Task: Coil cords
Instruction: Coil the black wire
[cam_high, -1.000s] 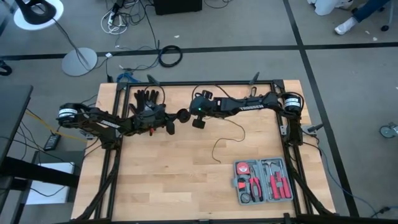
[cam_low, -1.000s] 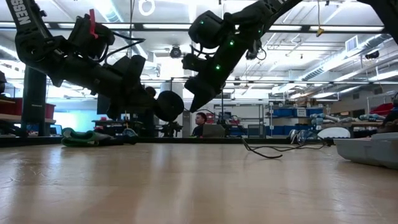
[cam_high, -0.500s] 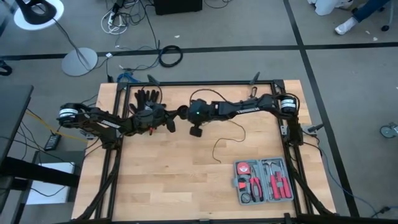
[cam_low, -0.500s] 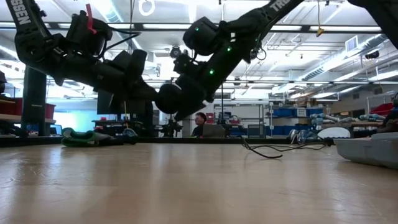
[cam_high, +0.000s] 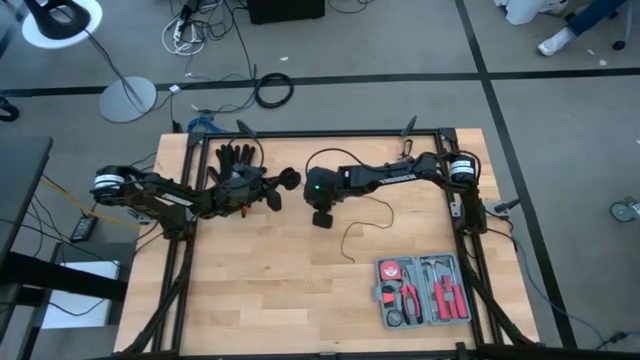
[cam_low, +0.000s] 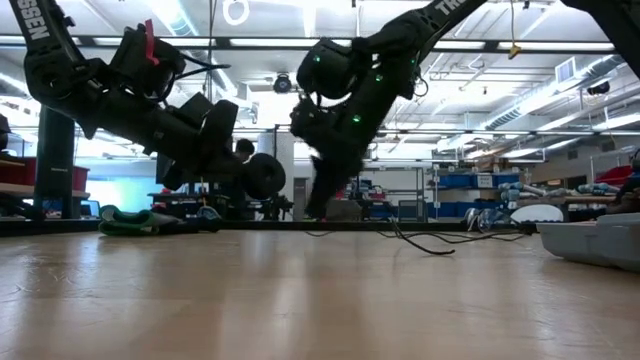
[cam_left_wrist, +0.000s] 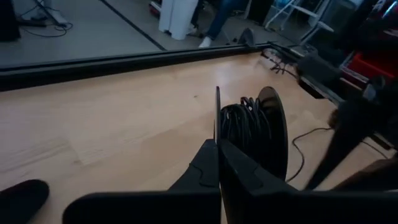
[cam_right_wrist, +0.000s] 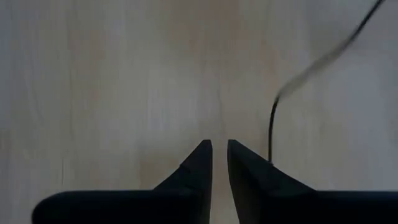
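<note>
- Gripping the edge of a small black spool (cam_left_wrist: 252, 134), the left gripper (cam_high: 281, 185) had its jaws pressed together on one thin flange, as the left wrist view showed.
- That spool (cam_high: 290, 180) hung above the wooden surface (cam_high: 270, 290) near its far edge, just beside a black glove (cam_high: 236, 155) lying at the back left.
- Black wire was wound between the spool's two round discs, seen edge-on in the left wrist view.
- From the low view, the spool (cam_low: 263, 176) sat clear of the surface, held at the tip of the left arm.
- A loose length of the thin black cord (cam_high: 362, 222) trailed across the surface to the right of the spool, curling toward the middle of the boards; the same cord (cam_low: 430, 243) lay flat on the wood in the low view.
- The right gripper (cam_high: 322, 217) pointed down at the surface, near the spool but apart from it.
- Its jaws stood slightly spread with a narrow gap between the fingers (cam_right_wrist: 193, 171), and nothing lay between them.
- The cord (cam_right_wrist: 272, 127) ran along the wood just beside one of those fingers, not touching it as far as could be told.
- An open grey tool case (cam_high: 423, 292) with red-handled tools rested at the near right of the surface, well apart from both arms.
</note>
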